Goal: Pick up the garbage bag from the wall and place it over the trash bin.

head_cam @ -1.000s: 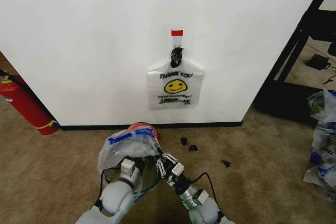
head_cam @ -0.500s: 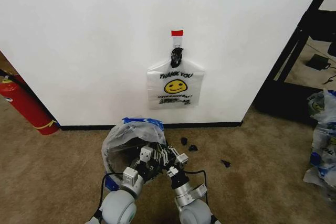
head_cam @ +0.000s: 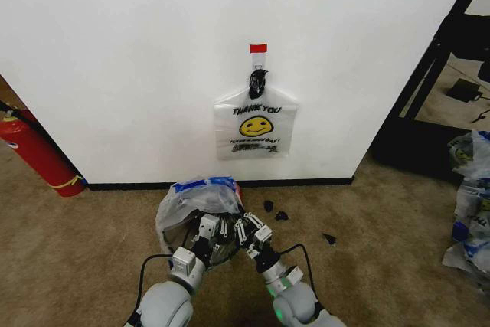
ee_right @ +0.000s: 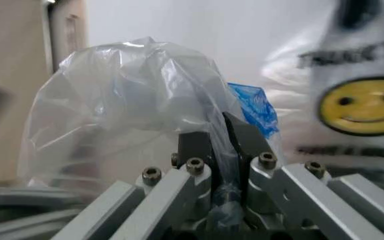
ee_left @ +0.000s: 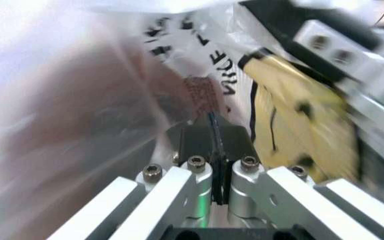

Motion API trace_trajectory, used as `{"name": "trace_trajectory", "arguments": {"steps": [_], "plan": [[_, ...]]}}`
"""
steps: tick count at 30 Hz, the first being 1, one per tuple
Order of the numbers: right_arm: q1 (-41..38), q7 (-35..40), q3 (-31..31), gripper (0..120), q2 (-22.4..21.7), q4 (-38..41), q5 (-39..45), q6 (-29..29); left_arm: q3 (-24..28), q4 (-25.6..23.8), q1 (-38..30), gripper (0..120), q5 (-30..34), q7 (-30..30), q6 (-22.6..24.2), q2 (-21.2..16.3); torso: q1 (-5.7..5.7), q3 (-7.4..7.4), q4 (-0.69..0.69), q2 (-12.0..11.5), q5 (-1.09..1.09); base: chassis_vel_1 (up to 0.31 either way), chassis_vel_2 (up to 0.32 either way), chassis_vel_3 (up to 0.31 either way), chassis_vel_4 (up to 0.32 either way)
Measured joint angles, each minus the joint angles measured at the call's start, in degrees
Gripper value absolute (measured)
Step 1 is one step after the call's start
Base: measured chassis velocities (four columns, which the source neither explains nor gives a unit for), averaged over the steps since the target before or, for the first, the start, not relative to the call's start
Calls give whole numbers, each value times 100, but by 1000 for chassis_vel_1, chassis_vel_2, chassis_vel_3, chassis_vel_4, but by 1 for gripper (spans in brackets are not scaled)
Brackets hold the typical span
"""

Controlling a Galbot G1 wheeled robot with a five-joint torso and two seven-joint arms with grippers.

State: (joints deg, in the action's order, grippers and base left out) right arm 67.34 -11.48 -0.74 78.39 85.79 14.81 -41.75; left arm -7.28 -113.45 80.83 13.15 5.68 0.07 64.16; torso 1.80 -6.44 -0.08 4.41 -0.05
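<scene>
A crumpled translucent garbage bag (head_cam: 195,201) with blue print bulges low in front of the wall (head_cam: 138,51), held between my two grippers. My left gripper (head_cam: 207,229) is shut on its film, and the left wrist view shows the fingertips (ee_left: 212,135) pinching plastic beside yellow and black print. My right gripper (head_cam: 249,231) is shut on the bag (ee_right: 125,85) too. The trash bin (head_cam: 187,237) shows as a dark shape through the plastic, with a red sliver at its far side. A second smiley "THANK YOU" bag (head_cam: 256,124) hangs flat from the red-taped hook (head_cam: 259,48).
A red fire extinguisher (head_cam: 34,155) leans at the wall on the left. Small black scraps (head_cam: 276,212) lie on the carpet right of the bin. A black rack (head_cam: 429,74) stands at the right, with a pile of plastic bags (head_cam: 471,204) at the right edge.
Both grippers tugged the bag a little further over the bin, covering the bin's red top. In the last half second bag and grippers shifted slightly and the left gripper rose a little, the right staying about level.
</scene>
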Motion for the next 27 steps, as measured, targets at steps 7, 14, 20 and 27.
{"name": "trace_trajectory", "arguments": {"steps": [7, 14, 20, 27], "plan": [[-17, 459, 15, 1, -174, -35, 445, 398, -260, -241, 292, 0, -213, 0, -148, 120, 0, 0, -1, 0, -1, 0, 0, 0, 0], [8, 467, 63, 1, -431, 35, 1027, 634, -387, -472, 490, 5, -294, -56, -249, 88, 0, 0, 1, 0, 0, 0, 0, 0, 0], [0, 917, -45, 1, -731, 350, 2419, 1034, -580, -599, 781, 32, -305, 0, -495, -31, 0, 0, 0, 0, 0, 0, 0, 0, 0], [248, 1298, -163, 1, -756, 730, 3944, 1150, -1156, -225, 855, 58, 153, -229, -671, 43, 0, 0, -1, 0, 0, 0, 0, 0, 0]]}}
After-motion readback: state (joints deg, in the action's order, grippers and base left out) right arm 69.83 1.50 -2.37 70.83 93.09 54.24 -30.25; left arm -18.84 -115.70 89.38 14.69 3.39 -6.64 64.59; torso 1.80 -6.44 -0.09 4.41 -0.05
